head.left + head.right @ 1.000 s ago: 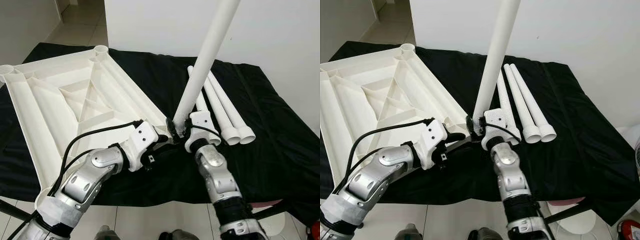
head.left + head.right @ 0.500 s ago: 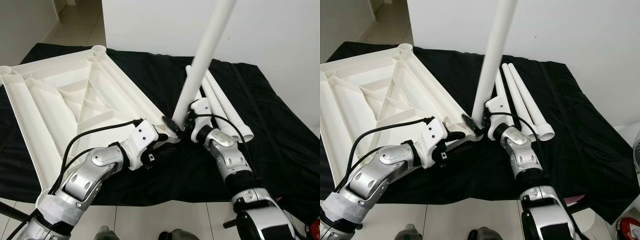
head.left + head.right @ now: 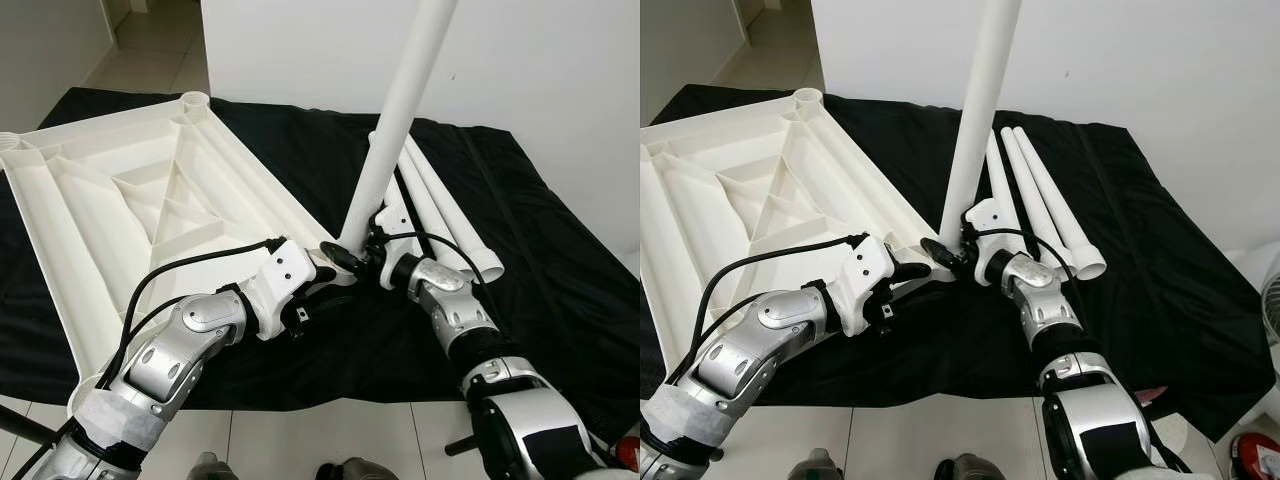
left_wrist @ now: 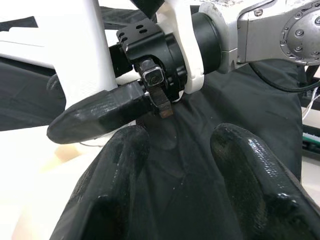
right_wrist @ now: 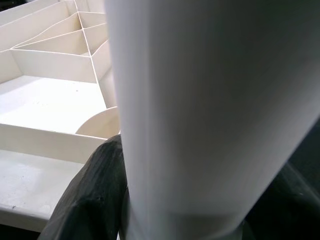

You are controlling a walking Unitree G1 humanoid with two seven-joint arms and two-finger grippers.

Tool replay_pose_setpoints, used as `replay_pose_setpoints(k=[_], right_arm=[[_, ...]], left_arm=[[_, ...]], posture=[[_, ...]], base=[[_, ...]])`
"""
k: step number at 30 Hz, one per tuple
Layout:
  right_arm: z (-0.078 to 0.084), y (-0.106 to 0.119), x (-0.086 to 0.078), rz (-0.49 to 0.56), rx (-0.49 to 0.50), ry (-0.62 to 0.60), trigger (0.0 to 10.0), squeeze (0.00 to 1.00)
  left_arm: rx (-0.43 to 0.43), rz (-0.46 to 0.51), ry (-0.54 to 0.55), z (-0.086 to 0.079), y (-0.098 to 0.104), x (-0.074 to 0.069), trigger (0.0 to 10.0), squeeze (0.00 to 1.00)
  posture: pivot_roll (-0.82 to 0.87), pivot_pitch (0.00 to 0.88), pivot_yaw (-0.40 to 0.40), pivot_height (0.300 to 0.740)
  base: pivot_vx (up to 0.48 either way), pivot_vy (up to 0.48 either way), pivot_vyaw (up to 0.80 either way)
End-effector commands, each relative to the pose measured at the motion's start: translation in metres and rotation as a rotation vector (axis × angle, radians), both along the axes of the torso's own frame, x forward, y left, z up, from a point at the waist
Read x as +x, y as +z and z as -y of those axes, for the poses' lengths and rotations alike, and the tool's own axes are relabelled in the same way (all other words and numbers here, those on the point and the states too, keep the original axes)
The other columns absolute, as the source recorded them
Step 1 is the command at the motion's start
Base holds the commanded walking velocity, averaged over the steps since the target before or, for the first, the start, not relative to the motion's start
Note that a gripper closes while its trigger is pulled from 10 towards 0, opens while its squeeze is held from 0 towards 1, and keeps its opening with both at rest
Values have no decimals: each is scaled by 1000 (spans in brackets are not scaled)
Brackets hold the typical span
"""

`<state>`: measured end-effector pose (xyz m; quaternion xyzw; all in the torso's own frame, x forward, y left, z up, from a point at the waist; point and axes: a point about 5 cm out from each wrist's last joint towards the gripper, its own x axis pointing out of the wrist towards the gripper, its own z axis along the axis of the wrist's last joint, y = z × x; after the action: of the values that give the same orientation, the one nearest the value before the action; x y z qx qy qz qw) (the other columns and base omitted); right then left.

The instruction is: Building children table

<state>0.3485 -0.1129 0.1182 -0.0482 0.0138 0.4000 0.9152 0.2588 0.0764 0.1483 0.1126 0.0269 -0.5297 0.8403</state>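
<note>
The white table top (image 3: pixel 130 200) lies upside down on a black cloth (image 3: pixel 560 290), with ribs and round corner sockets facing up. My right gripper (image 3: pixel 347 254) is shut on the lower end of a white table leg (image 3: pixel 395 120). The leg stands almost upright at the top's near right corner. In the right wrist view the leg (image 5: pixel 200 100) stands between the black fingers (image 5: pixel 95 195), over the ribbed top (image 5: pixel 50 100). My left gripper (image 4: pixel 175 150) is open just beside that corner, over black cloth and holding nothing. Close in front of it are the leg (image 4: pixel 75 50) and the right gripper.
Spare white legs (image 3: pixel 1040 195) lie side by side on the cloth to the right of the held leg. A white wall rises behind the table. Tiled floor runs along the table's near edge, and a red object (image 3: pixel 1255 460) sits at the lower right.
My right gripper has turned, keeping the leg's lower end at the table top's corner, and the leg now stands more upright. The left arm has barely moved.
</note>
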Motion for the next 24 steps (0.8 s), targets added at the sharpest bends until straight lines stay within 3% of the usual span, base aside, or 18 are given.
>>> replay_pose_setpoints(k=[1, 3, 4, 6, 7, 13, 16, 18, 20, 21, 22, 23, 24], right_arm=[[7, -8, -2, -44, -9, -13, 0, 0], [10, -8, -2, -35, 6, -38, 0, 0], [11, -7, -2, -29, 13, -57, 1412, 0], [11, -7, -2, -29, 13, -57, 1412, 0], [11, -7, -4, -25, 25, -94, 10000, 0], [9, -9, -11, -4, 15, -176, 10000, 0], [-1, -9, -19, 3, 25, -231, 10000, 0], [-14, -8, -24, -14, 73, -377, 10000, 0], [-14, -8, -24, -14, 73, -377, 10000, 0], [-18, -7, -25, -19, 99, -452, 10000, 0], [-18, -7, -25, -19, 99, -452, 10000, 0], [-26, -5, -27, -27, 146, -547, 10000, 0], [-35, -3, -30, -25, 163, -551, 10000, 0]], left_arm=[[5, -11, -70, 1, 0, -4, 10000, 0], [7, -11, -69, 0, 0, -4, 10000, 0], [6, -10, -68, 0, 1, -3, 10000, 0], [6, -10, -68, 0, 1, -3, 10000, 0], [7, -9, -65, -1, 1, -3, 10000, 0], [8, -11, -62, -2, 1, -4, 10000, 0], [0, -23, -68, -1, 0, -6, 10000, 0], [0, -31, -71, -1, -2, -8, 10000, 0], [0, -31, -71, -1, -2, -8, 10000, 0], [1, -32, -72, -1, -2, -8, 10000, 0], [1, -32, -72, -1, -2, -8, 10000, 0], [2, -31, -74, 0, -2, -8, 10000, 0], [2, -31, -76, 0, -1, -7, 10000, 0]], posture=[[139, 0, -109, 740], [132, 0, -113, 740], [132, 0, -113, 740], [132, 0, -113, 740], [131, 0, -116, 740], [124, 0, -115, 740], [117, 4, -109, 740], [112, 6, -106, 740], [112, 6, -106, 740], [111, 7, -105, 740], [111, 7, -105, 740], [111, 5, -101, 740], [111, 5, -101, 740]], base=[[0, 0, 0], [0, 0, 0], [0, 0, 0], [0, 0, 0], [0, 0, 0], [0, 0, 0], [0, 0, 0], [0, 0, 0], [0, 0, 0], [0, 0, 0], [0, 0, 0], [0, 0, 0], [0, 0, 0]])
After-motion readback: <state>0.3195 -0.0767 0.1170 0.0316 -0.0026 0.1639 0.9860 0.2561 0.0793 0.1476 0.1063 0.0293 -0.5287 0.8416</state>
